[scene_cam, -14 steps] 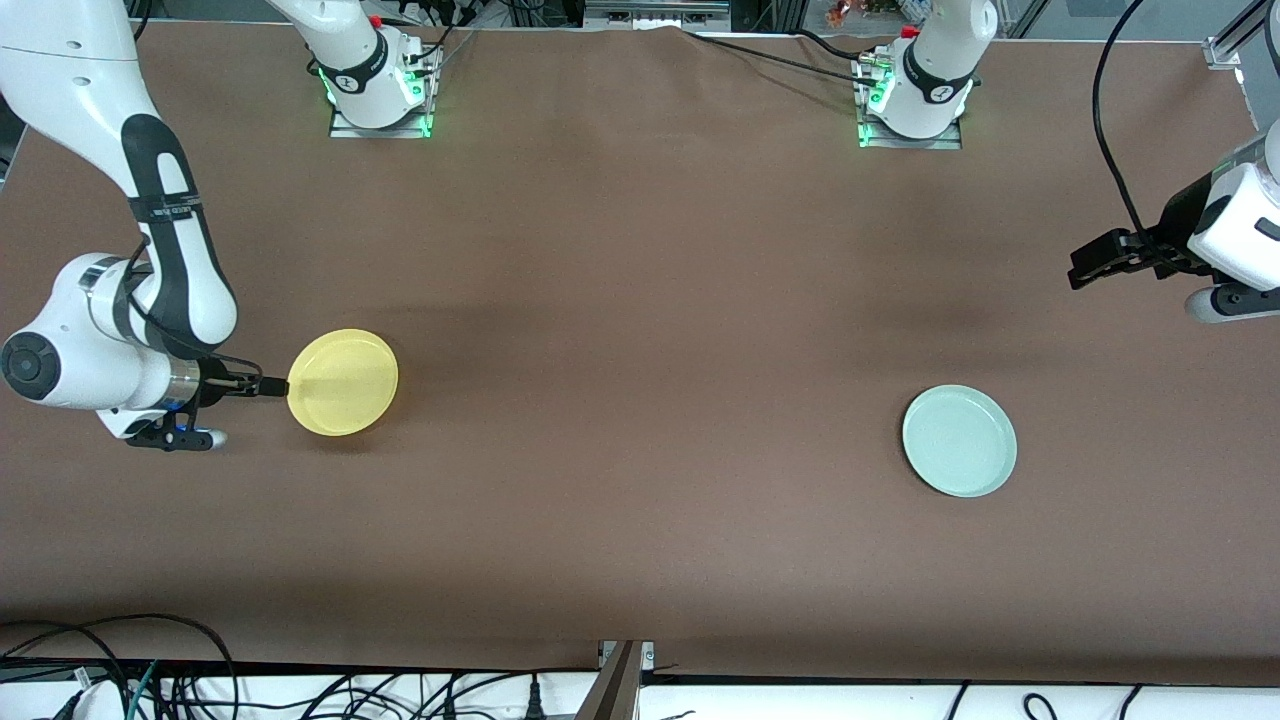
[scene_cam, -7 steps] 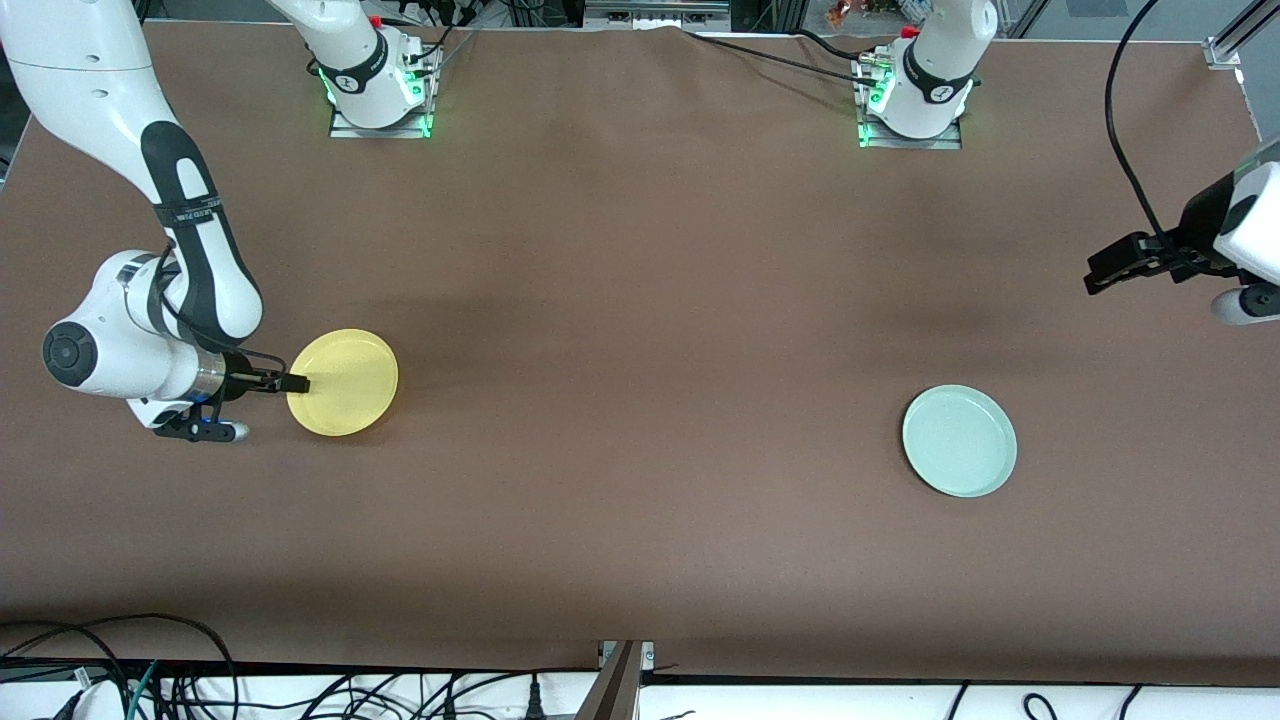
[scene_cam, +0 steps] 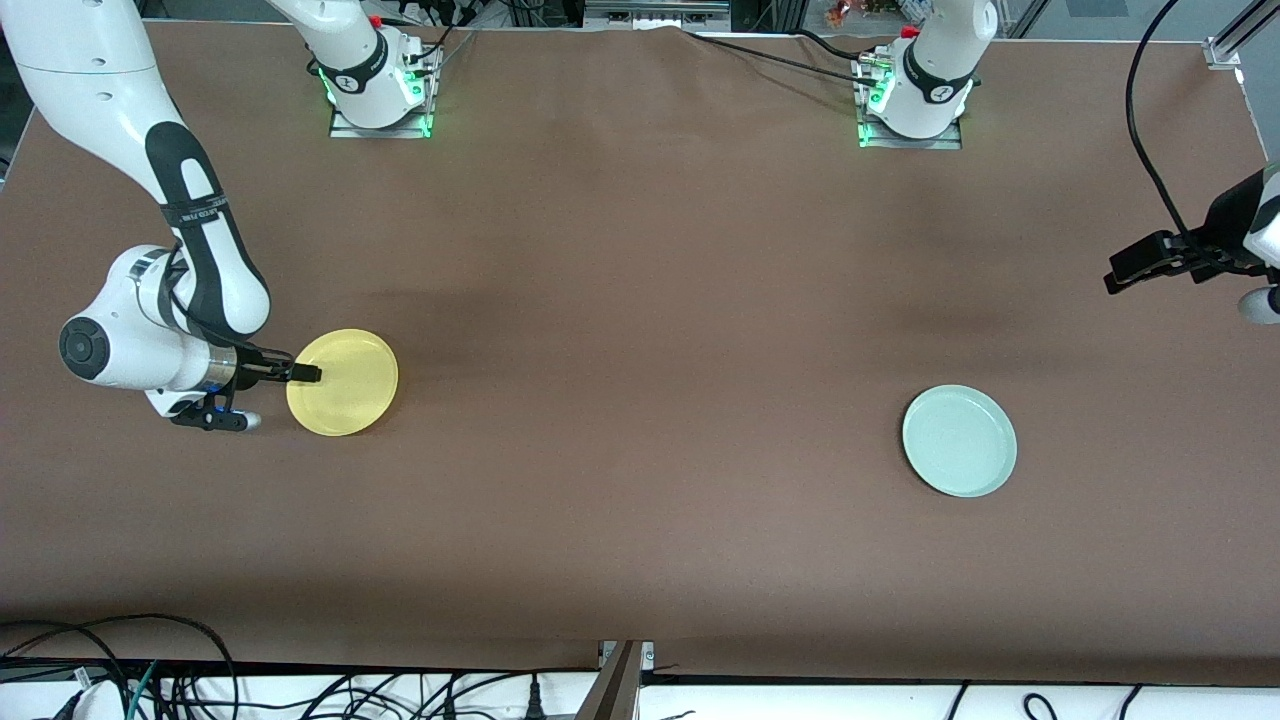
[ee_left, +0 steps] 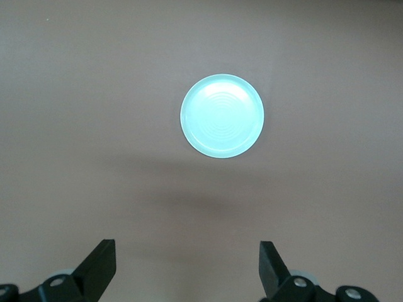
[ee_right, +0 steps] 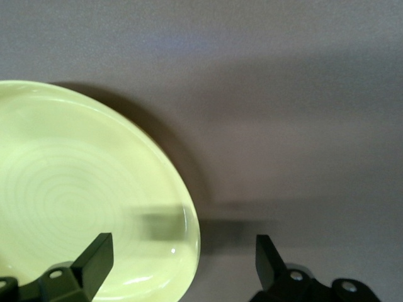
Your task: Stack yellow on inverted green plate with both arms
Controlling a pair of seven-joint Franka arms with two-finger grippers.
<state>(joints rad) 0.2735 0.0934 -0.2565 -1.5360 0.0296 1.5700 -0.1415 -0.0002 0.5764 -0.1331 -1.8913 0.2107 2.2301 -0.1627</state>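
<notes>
From the high front camera, the brown bench holds two plates that sit well apart. The yellow plate lies at about nine o'clock on the bench, toward the right arm's end. The green plate lies at about four o'clock, toward the left arm's end, a bit nearer to the camera than the yellow one. The right claw is low at the yellow plate's rim, at the plate's nine o'clock edge. The left claw hangs over bare bench at about three o'clock, away from the green plate. In the left wrist view, the left claw is spread wide and holds nothing, and the green plate lies flat with rings in its middle. In the right wrist view, the right claw is spread wide with one finger over the yellow plate and one finger over bare bench, so the rim sits between them.
</notes>
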